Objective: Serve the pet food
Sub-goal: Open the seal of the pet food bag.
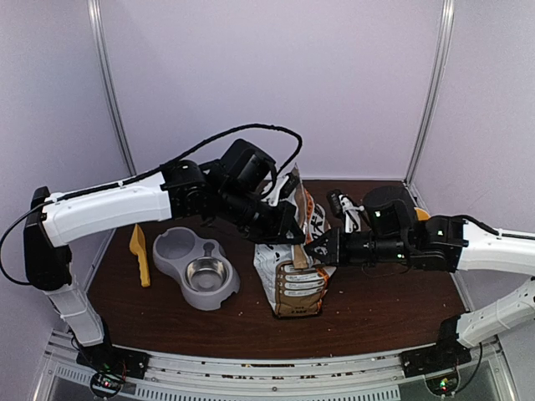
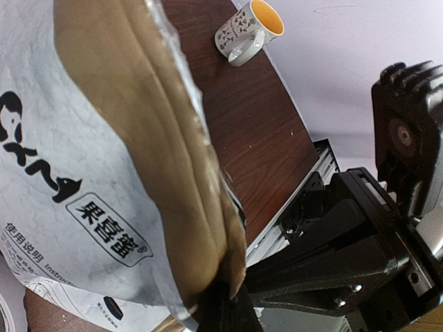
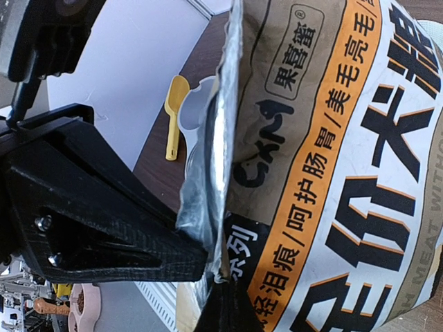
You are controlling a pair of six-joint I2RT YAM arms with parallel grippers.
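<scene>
The pet food itself is hidden from every view. A silver-white printed bag [image 1: 297, 284] with orange-brown trim stands upright in the middle of the table. My left gripper [image 1: 291, 230] is shut on the bag's top edge from the left. In the left wrist view the gripper [image 2: 221, 296] pinches a brown fold of the bag [image 2: 83, 173]. My right gripper [image 1: 314, 248] is shut on the opposite top edge. In the right wrist view the gripper [image 3: 232, 289] clamps the silvery rim of the bag [image 3: 332, 173]. The two grippers nearly touch above the bag's mouth.
A grey double feeder [image 1: 174, 247] with a steel bowl [image 1: 206, 274] sits left of the bag. A yellow scoop [image 1: 140, 253] lies further left, and shows again as the scoop [image 3: 173, 117] in the right wrist view. A mug [image 2: 248, 31] with an orange inside stands at the back right.
</scene>
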